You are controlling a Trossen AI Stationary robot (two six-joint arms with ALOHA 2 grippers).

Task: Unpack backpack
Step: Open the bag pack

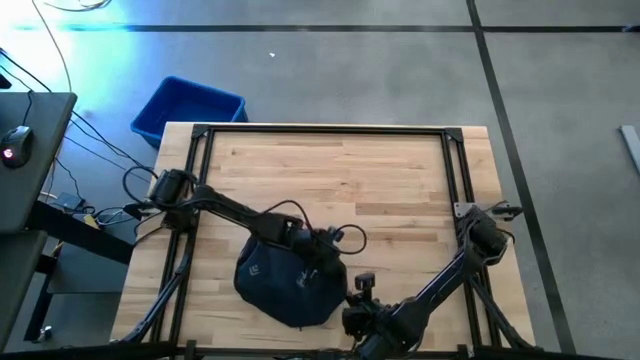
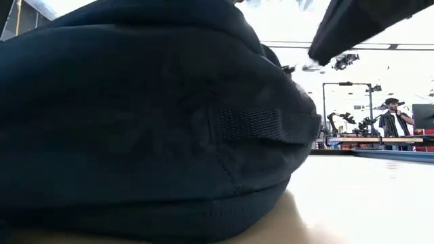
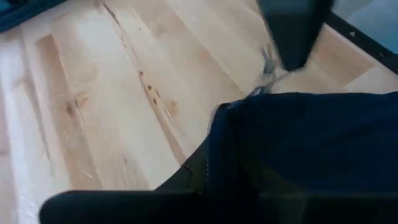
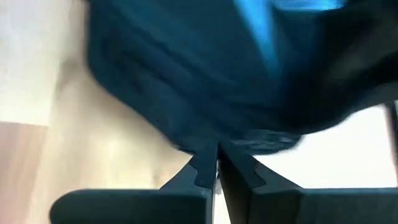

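Pinching rounded navy fabric backpack (image 1: 285, 283): right claw (image 4: 217, 163) clenched on nothing; left claw (image 1: 318, 250) clenched.

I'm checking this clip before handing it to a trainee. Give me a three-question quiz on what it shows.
1. True or false: the backpack lies at the table's near edge, between the two arms.
2. What are the right gripper's fingers shut on? A) a zip pull B) the backpack's fabric edge C) nothing
3. What stands on the floor beyond the table's far left corner?

Key: 1 true; 2 C; 3 a blue plastic bin.
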